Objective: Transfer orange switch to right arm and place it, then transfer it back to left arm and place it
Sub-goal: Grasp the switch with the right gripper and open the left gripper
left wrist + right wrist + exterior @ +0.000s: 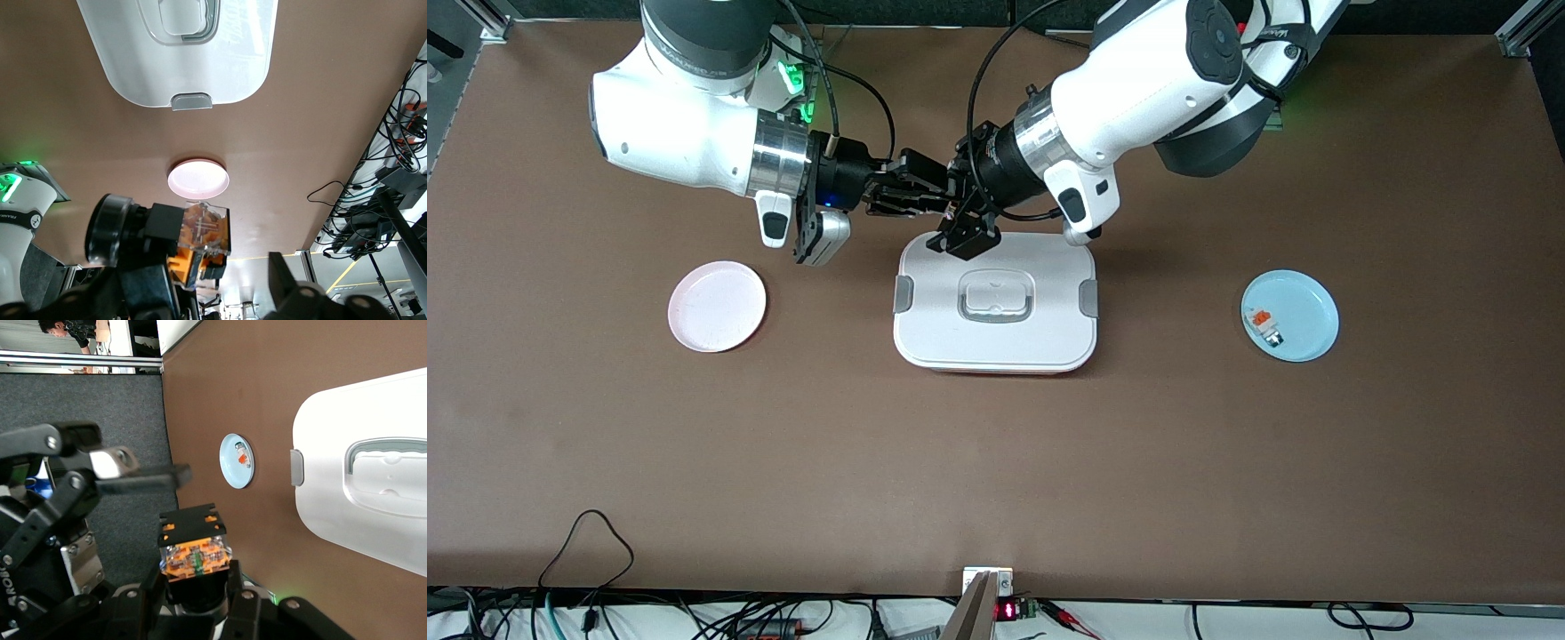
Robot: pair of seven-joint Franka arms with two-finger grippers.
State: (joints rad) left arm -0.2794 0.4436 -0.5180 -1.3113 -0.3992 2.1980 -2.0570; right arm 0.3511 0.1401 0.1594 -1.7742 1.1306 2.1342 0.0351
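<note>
Above the box (996,307), my right claw (197,597) gripped the orange switch (193,543) while my left claw (951,227) gaped wide.

The picture edge is cutting off part of the box (177,50) in both wrist views, and the small piece (1265,325) on the blue plate (1307,307) is showing too small, perhaps another switch.

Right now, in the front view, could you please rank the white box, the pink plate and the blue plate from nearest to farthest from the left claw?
From the left claw:
1. White box, directly beneath it, mid-table.
2. Pink plate, toward the right arm's end.
3. Blue plate, toward the left arm's end, holding a small white-grey piece.
</note>
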